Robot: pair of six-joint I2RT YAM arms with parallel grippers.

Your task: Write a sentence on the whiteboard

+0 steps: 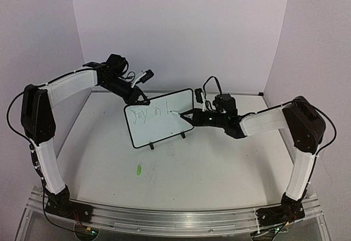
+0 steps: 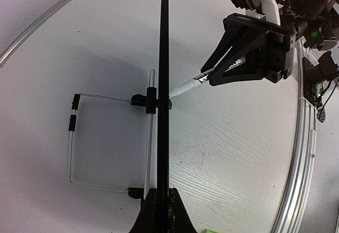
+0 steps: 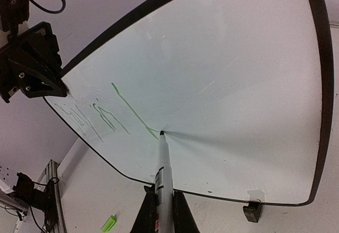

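Note:
The whiteboard [image 1: 159, 118] stands upright mid-table on two small black feet. Green writing [image 1: 151, 111] runs along its upper left; in the right wrist view the scrawl [image 3: 114, 117] ends at the pen tip. My left gripper [image 1: 136, 96] is shut on the board's upper left edge [image 2: 163, 84], which runs between its fingers. My right gripper [image 1: 193, 118] is shut on a white marker [image 3: 163, 172], whose tip touches the board's face [image 3: 228, 74]. In the left wrist view the marker [image 2: 186, 87] meets the board from the right.
A green marker cap [image 1: 139, 170] lies on the table in front of the board, also low in the right wrist view [image 3: 108, 223]. A metal rail [image 1: 175, 216] runs along the near table edge. White walls close in behind and at the sides.

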